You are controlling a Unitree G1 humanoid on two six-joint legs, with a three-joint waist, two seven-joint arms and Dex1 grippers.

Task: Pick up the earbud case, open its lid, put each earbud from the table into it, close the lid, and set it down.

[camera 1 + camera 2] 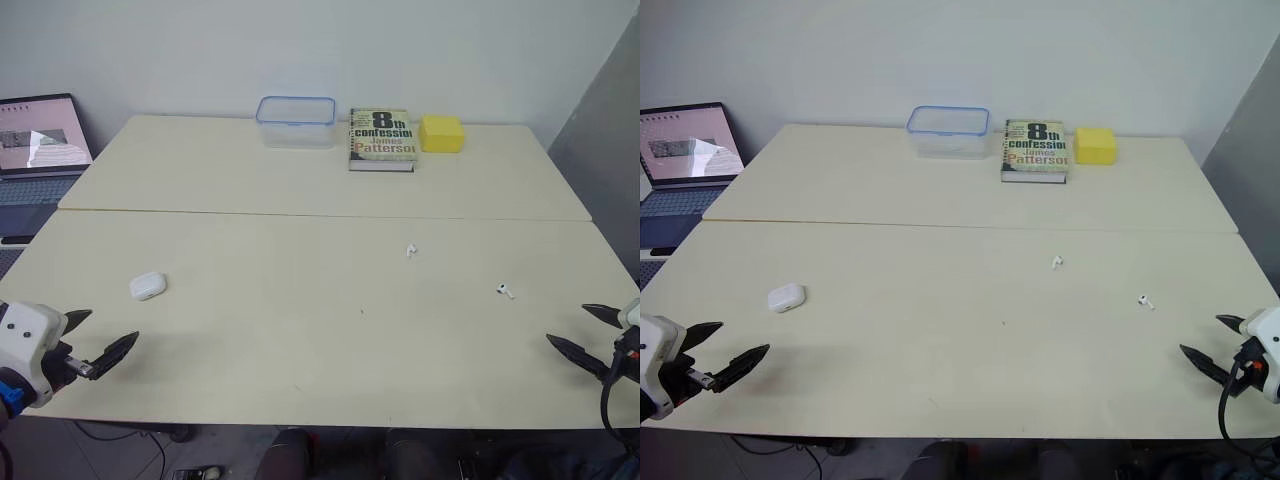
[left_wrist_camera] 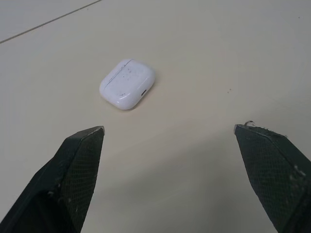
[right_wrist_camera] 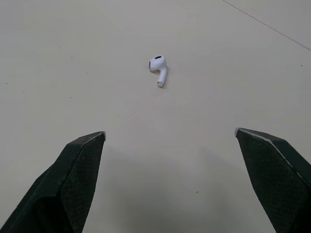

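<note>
Not yet picked up: earbud case (image 1: 147, 285), lying flat with lid closed at about 9 o'clock on the worktop (image 1: 300, 340), just toward 12 from the left end effector (image 1: 110, 327). Spread wide and empty, that left end effector. Likewise apart and holding nothing: right end effector (image 1: 568, 324), low at 4 o'clock, pointed at the right earbud (image 1: 505, 291).

Risks from here, as a judgement:
- Case likely to skid or spin away under an off-centre pinch, given its rounded, glossy shell.
- Lid hard to pry with two-finger tools; some chance of dropping the case, or of clamping across the seam and holding the lid shut.
- Earbuds tiny and light, so easily flicked toward the worktop edge by a fingertip landing beside rather than around.
- Wrong seating in the case, leaving the lid unable to close.

Counted:
- One earbud case.
- Two earbuds: middle earbud (image 1: 410, 250) just toward 2 o'clock from centre, right earbud at 3 o'clock, well apart from each other and from the case.
- Along the 12 o'clock edge, in a row: one clear container (image 1: 295, 120), one book (image 1: 381, 138), one yellow block (image 1: 441, 133).
- One laptop (image 1: 38, 150) off the worktop at 10 o'clock.
</note>
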